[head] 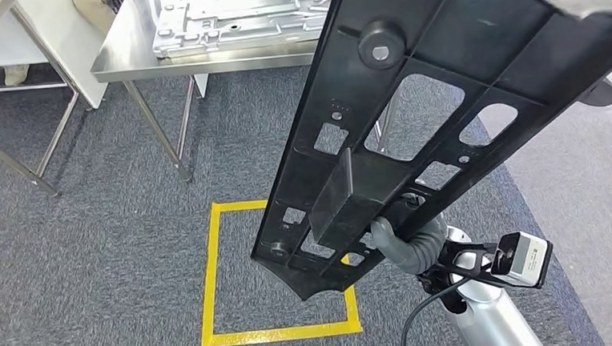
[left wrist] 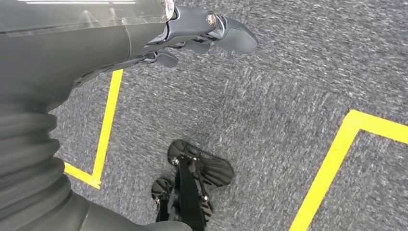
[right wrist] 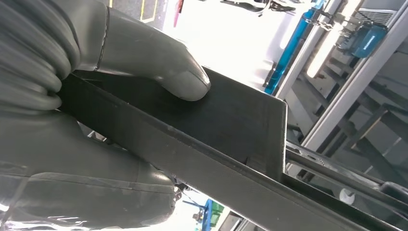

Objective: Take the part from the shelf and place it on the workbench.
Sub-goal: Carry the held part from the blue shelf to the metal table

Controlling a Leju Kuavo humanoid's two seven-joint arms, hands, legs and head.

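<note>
Long black part point(head: 412, 126) carried aloft, slanting over the carpet toward the steel desk point(head: 200, 63). Right hand point(head: 407, 243) clamped on its lower block, thumb pressed flat for control. Left hand point(left wrist: 202, 33) hanging empty, fingers loosely curled.

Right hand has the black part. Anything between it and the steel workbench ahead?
Nothing visible on the carpet path. The right hand holds the black part above open floor; the workbench ahead already carries a metal plate where the part would land.
</note>
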